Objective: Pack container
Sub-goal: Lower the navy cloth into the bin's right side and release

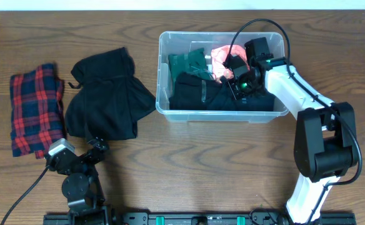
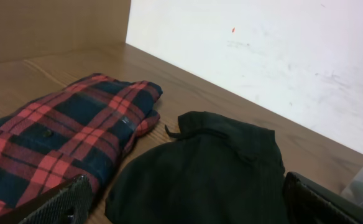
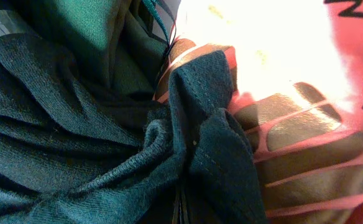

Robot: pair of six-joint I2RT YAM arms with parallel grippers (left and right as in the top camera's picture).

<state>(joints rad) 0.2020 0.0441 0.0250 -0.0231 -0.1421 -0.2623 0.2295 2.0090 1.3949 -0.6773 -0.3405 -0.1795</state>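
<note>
The clear plastic container (image 1: 164, 75) stands at centre right and holds a green garment (image 1: 189, 62), a pink printed garment (image 1: 221, 57) and a dark garment (image 1: 195, 95). My right gripper (image 1: 231, 79) is down inside the container. In the right wrist view it (image 3: 180, 211) is shut on a bunched fold of the dark teal cloth (image 3: 107, 143), next to the pink garment (image 3: 306, 124). My left gripper (image 1: 85, 153) is open and empty near the table's front left. In the left wrist view it (image 2: 184, 190) faces the garments on the table.
A black garment (image 1: 107, 94) lies crumpled left of the container and also shows in the left wrist view (image 2: 212, 168). A folded red-and-blue plaid shirt (image 1: 35, 106) lies at the far left and also shows in the left wrist view (image 2: 63, 130).
</note>
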